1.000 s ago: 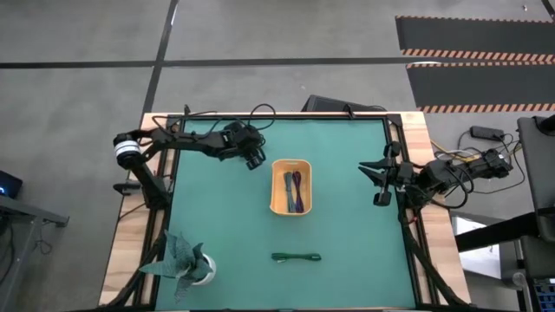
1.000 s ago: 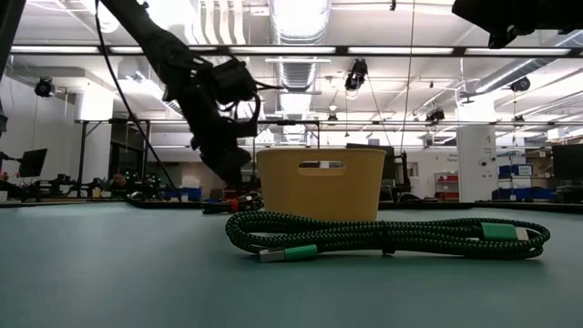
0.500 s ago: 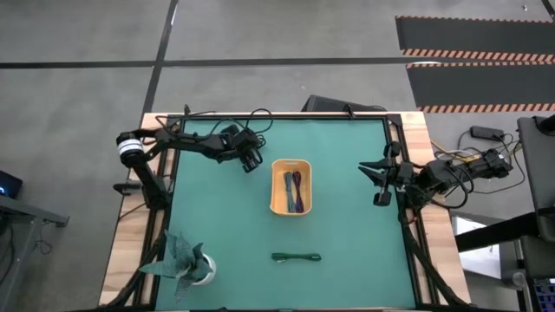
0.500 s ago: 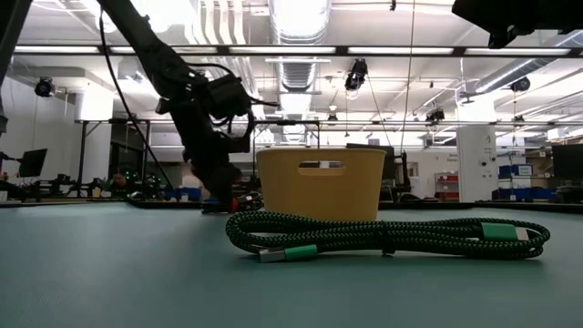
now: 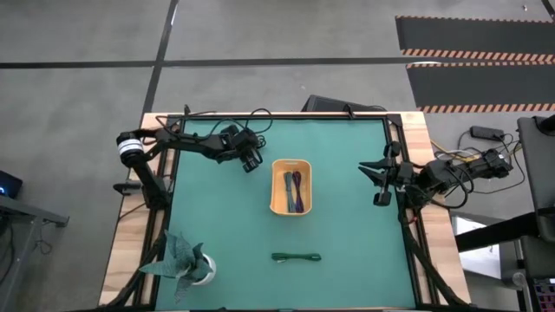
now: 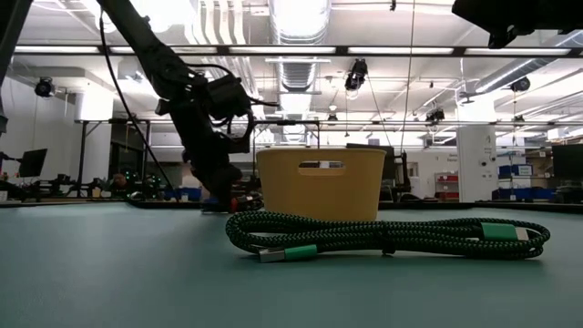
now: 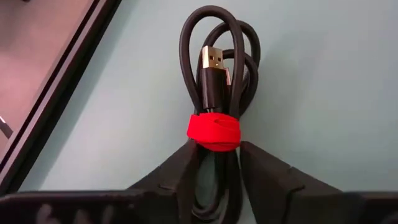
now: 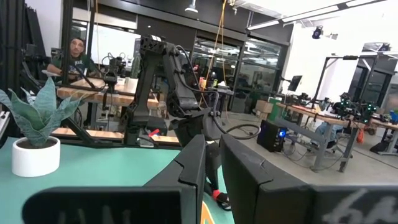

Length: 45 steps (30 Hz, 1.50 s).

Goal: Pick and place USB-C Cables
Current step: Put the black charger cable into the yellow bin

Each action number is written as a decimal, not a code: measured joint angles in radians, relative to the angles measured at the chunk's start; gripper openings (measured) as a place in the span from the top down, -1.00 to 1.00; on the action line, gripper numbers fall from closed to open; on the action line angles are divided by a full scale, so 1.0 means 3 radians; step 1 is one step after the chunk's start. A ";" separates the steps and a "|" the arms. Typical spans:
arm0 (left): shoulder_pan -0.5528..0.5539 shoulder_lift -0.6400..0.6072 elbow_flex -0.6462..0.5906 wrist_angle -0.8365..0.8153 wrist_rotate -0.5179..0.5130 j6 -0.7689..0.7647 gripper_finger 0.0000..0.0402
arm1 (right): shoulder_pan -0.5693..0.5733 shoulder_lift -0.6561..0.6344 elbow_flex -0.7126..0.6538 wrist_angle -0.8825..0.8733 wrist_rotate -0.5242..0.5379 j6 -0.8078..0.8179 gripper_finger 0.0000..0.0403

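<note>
We see the left gripper (image 5: 251,162) lowered to the mat (image 5: 347,225) at the far left of the orange tray (image 5: 276,206), just beside the tray's far-left corner. In the left wrist view its fingers (image 7: 180,177) are spread a little and sit on either side of the red-and-black cable (image 7: 214,93), a black bundle bound by a red strap with a metal plug lying on top; the cable lies flat on the mat, and we cannot tell whether the fingers press on it. In the low view the same gripper (image 6: 221,196) reaches down to the mat left of the tray (image 6: 319,187), with a trace of red at its tip. The tray holds the purple cable (image 5: 297,192) on its right side and a paler cable (image 5: 287,189), which we take for the light blue one, on its left. The green cable (image 5: 296,256) lies alone on the near part of the mat, well apart from the tray; in the low view it (image 6: 383,235) stretches across the foreground. The right gripper (image 5: 379,178) waits at the right edge of the table, and its fingers (image 8: 193,168) are close together with a narrow gap, pinching nothing. A potted plant (image 5: 184,260) stands at the near-left corner.
</note>
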 joint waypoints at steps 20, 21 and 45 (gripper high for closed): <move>-0.0055 -0.0153 -0.0135 -0.0092 0.0048 -0.0321 0.99 | 0.0000 0.0000 0.0000 -0.0001 -0.0001 0.0025 0.79; -0.0075 -0.0201 -0.0133 -0.0107 0.0074 -0.0323 0.99 | -0.0001 0.0000 0.0000 0.0000 -0.0001 0.0023 0.79; -0.0088 -0.0940 -0.0226 -0.0140 0.0171 -0.1179 0.71 | -0.0001 0.0000 0.0000 -0.0010 0.0000 0.0025 0.79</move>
